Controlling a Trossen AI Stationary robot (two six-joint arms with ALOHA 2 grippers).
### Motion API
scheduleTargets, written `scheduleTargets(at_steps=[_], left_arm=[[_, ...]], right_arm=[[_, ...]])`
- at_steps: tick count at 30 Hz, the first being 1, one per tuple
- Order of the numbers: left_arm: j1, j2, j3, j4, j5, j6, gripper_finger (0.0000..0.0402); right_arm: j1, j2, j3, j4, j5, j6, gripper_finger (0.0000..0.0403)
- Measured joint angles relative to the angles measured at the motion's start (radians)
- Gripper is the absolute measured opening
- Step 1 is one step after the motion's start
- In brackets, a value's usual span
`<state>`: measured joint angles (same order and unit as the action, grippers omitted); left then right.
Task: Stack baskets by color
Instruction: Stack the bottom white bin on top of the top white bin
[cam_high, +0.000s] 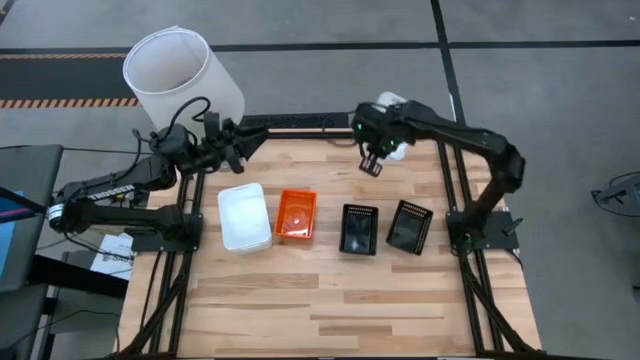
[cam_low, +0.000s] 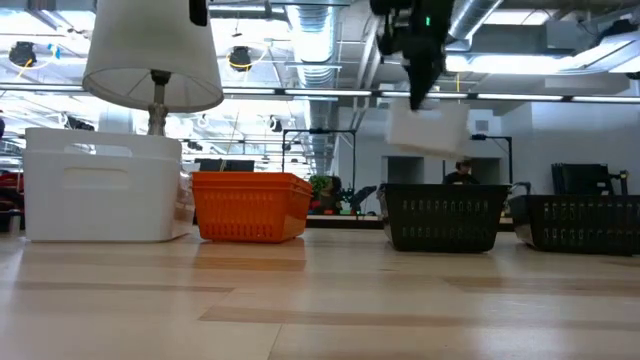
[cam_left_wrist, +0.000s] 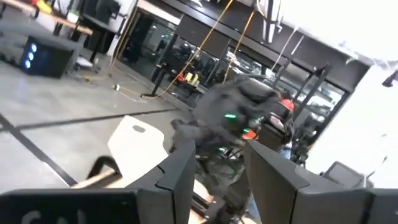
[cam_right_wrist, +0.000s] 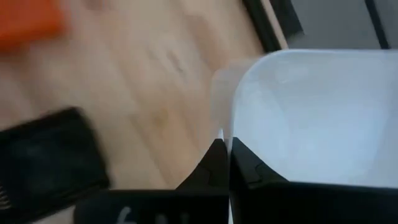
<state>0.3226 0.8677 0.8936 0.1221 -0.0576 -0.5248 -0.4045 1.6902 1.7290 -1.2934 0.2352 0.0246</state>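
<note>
On the wooden surface (cam_high: 330, 300) sit a white basket (cam_high: 245, 216), an orange basket (cam_high: 296, 214) and two black baskets (cam_high: 359, 229). Farther back, the right end effector (cam_high: 371, 164) pinches another white basket's (cam_right_wrist: 311, 112) wall, lifted. The left end effector (cam_high: 243, 143) hovers half-open, empty.

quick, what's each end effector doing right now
left end effector: open, holding nothing, raised at the table's back left corner
right end effector: shut on the wall of a white basket, lifted off the table
</note>
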Motion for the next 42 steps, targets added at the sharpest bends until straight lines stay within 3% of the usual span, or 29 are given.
scheduleTargets(at_steps=[7, 15, 20, 29, 32, 38, 42], left_arm=[[-0.071, 0.003, 0.0, -0.007, -0.002, -0.159, 0.0125], [-0.175, 0.002, 0.0, -0.041, -0.002, -0.367, 0.0125], [-0.272, 0.002, 0.0, -0.076, 0.004, -0.434, 0.0125], [-0.511, 0.002, 0.0, -0.083, 0.001, -0.53, 0.0125], [-0.605, 0.002, 0.0, -0.088, -0.059, -0.564, 0.0125], [-0.775, 0.004, 0.0, -0.201, -0.296, -0.686, 0.0125], [-0.863, 0.023, 0.0, -0.335, -0.441, -0.837, 0.0125]], right_arm=[[0.275, -0.055, 0.0, 0.018, 0.027, 0.004, 0.0001], [0.595, -0.002, 0.0, 0.171, 0.029, 0.075, 0.0001], [0.728, 0.062, 0.0, 0.235, 0.053, 0.134, 0.0001], [0.893, 0.151, 0.008, 0.527, 0.064, 0.18, 0.0], [0.94, 0.216, 0.041, 0.543, 0.057, 0.213, 0.0], [0.984, 0.398, 0.16, 0.524, 0.053, 0.225, 0.0], [0.965, 0.498, 0.251, 0.416, 0.066, 0.293, 0.0]])
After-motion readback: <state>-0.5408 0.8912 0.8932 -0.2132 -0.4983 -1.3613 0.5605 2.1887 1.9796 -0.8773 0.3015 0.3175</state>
